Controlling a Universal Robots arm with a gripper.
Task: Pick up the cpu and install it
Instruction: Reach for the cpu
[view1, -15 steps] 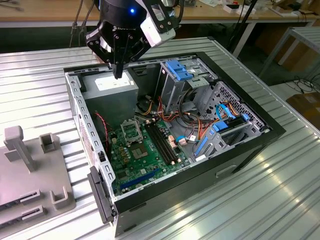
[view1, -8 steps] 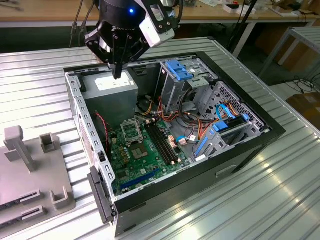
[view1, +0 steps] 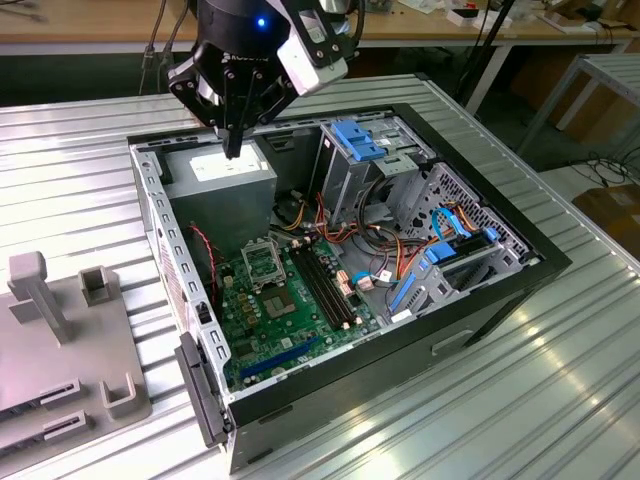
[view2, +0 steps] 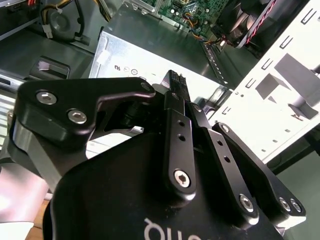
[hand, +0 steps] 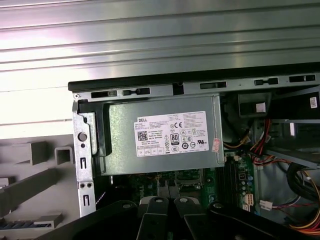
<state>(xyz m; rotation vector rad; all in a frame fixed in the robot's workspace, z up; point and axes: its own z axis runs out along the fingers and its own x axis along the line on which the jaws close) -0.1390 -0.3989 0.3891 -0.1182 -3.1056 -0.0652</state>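
Observation:
My gripper hangs over the silver power supply at the back corner of the open computer case, fingertips just above its labelled top. In the second wrist view the black fingers lie pressed together, shut, and I see nothing between them. Below the power supply in the exterior view lies the green motherboard with its metal-framed square socket. The cpu is hidden; I cannot tell whether it lies inside the socket frame. The first wrist view looks down on the power supply past the fingers.
Long black memory slots run beside the socket. Blue drive brackets and bundles of coloured cables fill the case's far side. A grey fixture with upright posts stands on the ribbed metal table at the exterior view's left.

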